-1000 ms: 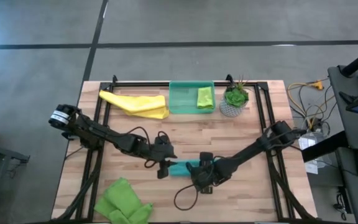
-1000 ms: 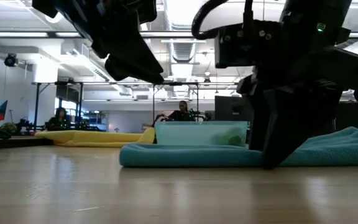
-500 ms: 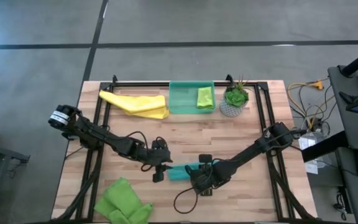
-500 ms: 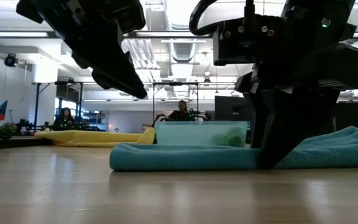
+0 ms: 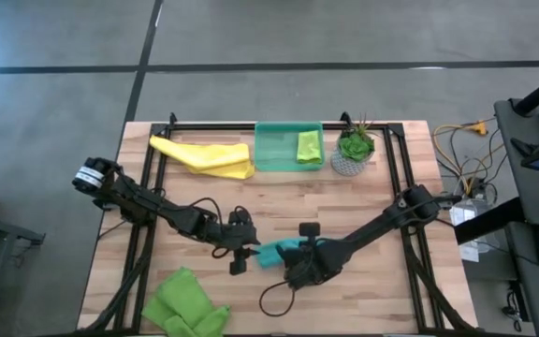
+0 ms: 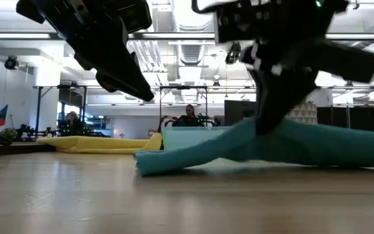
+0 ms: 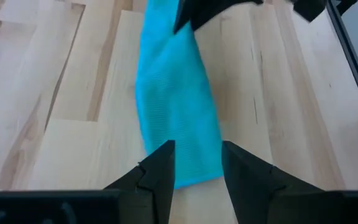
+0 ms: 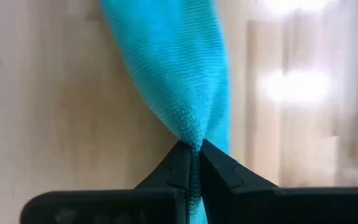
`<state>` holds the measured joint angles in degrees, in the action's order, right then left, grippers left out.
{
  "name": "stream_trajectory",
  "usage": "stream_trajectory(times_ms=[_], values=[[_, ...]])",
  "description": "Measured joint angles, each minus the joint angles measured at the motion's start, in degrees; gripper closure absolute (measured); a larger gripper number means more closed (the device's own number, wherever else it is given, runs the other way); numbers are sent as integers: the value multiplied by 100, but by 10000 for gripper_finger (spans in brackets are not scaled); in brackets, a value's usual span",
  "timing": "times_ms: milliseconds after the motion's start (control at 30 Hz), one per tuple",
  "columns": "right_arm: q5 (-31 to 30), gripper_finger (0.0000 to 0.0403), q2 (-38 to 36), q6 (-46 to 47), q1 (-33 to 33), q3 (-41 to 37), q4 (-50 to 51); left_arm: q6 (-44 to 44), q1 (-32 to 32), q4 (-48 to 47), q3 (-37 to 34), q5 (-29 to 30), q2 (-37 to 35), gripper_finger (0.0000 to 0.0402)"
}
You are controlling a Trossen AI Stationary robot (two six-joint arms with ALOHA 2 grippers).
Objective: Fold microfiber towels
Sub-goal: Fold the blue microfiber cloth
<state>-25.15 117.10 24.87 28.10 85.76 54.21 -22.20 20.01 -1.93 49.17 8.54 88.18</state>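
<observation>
The teal-blue microfiber towel (image 5: pixel 271 251) lies as a long strip on the table's near middle. My right gripper (image 8: pixel 193 149) is shut on it and holds its middle up. My left gripper (image 7: pixel 197 171) hovers open above the strip's left end (image 6: pixel 145 168), clear of it in the low view. A yellow towel (image 5: pixel 204 155) lies at the far left. One lime green towel (image 5: pixel 309 147) lies in the green tray (image 5: pixel 274 159). Another lime green towel (image 5: pixel 185 304) is at the near left edge. My right gripper pinches a bunched fold of the teal towel near its middle (image 8: pixel 190 134) between its two fingers. The fingers come from above, slanting down. The middle (image 6: pixel 258 133) is raised off the table, and the cloth slopes down on both sides to ends resting on the wood.
A small potted plant (image 5: pixel 353 150) stands right of the tray. A black frame rail (image 5: pixel 251 126) runs along the table's far edge, and side rails run down the left and right. Bare wood lies between the tray and the grippers.
My right gripper has shut on the teal towel's middle and gone up, tipping as it rose. The towel, flat on the table before, now peaks at the grip. Its left end has slid a little toward the right gripper and stays on the wood.
</observation>
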Motion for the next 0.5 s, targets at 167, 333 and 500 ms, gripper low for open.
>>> stream_trajectory(times_ms=[167, 333, 500], values=[[-332, 390, -136, -392, 15, 367, 290, 2, 0, 71, 0, 2, -129, 286], [-970, 390, -605, -787, 39, 483, 198, 123, -16, 403, 0, 288, -525, 286], [-1401, 390, -1262, -1450, 70, 474, -308, 474, -91, 728, 2, 742, -1295, 286]])
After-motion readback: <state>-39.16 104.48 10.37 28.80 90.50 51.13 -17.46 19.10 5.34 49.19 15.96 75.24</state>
